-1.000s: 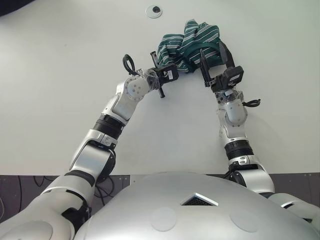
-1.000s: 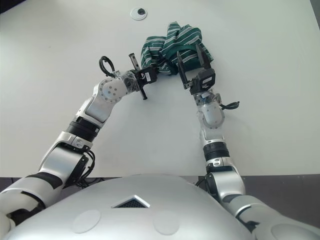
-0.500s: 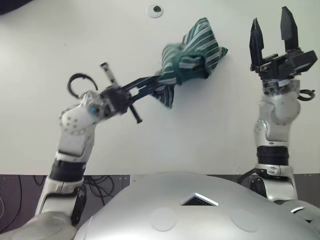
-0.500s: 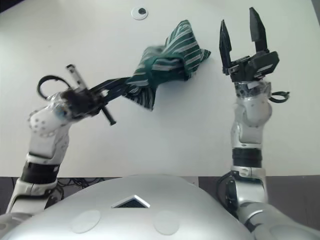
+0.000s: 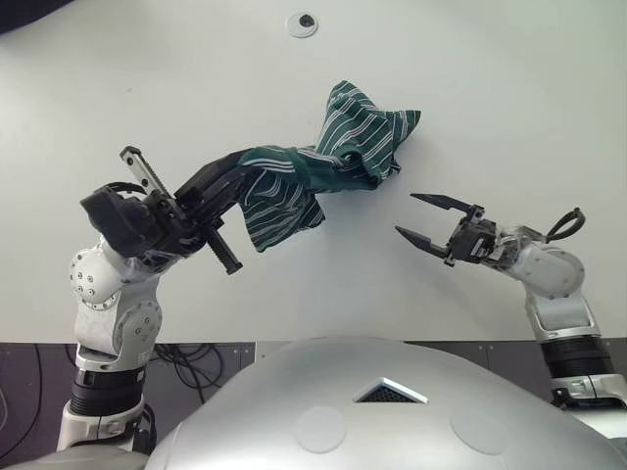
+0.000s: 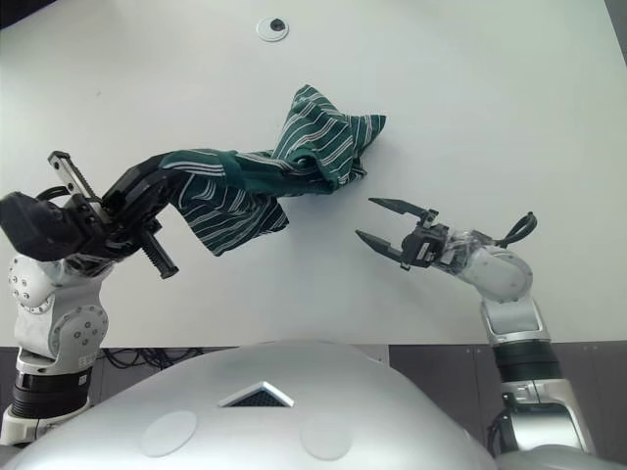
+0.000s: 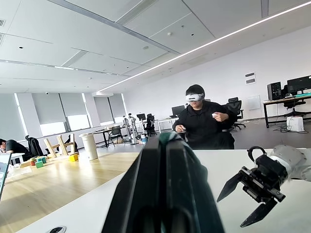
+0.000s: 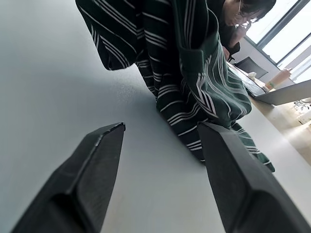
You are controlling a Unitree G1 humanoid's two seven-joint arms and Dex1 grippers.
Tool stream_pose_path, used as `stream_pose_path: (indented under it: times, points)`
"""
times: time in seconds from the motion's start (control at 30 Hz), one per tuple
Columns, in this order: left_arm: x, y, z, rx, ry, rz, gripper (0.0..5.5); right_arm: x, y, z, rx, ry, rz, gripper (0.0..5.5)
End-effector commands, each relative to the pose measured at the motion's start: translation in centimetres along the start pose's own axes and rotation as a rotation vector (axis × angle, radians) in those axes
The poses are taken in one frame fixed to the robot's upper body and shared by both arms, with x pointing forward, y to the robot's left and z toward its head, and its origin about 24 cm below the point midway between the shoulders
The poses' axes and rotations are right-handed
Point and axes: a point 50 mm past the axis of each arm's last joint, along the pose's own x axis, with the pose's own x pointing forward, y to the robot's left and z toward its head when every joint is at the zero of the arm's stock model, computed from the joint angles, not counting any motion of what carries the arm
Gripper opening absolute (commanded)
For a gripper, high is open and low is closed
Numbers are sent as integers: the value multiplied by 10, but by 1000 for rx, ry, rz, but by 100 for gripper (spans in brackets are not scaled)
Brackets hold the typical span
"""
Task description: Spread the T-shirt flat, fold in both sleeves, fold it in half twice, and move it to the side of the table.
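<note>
Left gripper [image 5: 233, 174]: I have it clamped shut on one end of the T-shirt [image 5: 345, 147], with cloth pinched between the fingers. It is raised above the table [image 5: 509, 88], at about 9 o'clock from the table's middle.
Right gripper [image 5: 406, 215]: the fingers are about half open and hold nothing. It sits at about 4 o'clock from the shirt, clear of the cloth, with its tips pointing back toward it.
T-shirt: green with white stripes, and bunched. A loose flap droops below my left grip. From there a twisted band runs toward 2 o'clock to a crumpled heap resting on the table.
Table: white, with a small round fitting [image 5: 302, 23] at 12 o'clock beyond the shirt.
Done so far: as I judge it, none of the steps is finished. The shirt is not yet flat.
Left to do: spreading it out, folding in both sleeves, folding it in half twice, and moving it to the table's side.
Likely need: a second hold with my right gripper on another edge, so the two can pull the cloth open.
</note>
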Motion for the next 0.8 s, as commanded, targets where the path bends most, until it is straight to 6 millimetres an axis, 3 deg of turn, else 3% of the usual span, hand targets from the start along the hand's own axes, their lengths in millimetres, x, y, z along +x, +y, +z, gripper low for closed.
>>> stream_pose_path:
  times: [0.03,0.37,0.8]
  points:
    - [0,-5,1,-10,27,-21,3,21,-11,8,-106,-76,-87,277]
    - [-2,-10,0,-8,36,-31,3,46,-18,4,-203,-64,-82,277]
    - [2,-12,-2,-23,29,-43,0,59,-20,-3,-273,-61,-75,60]
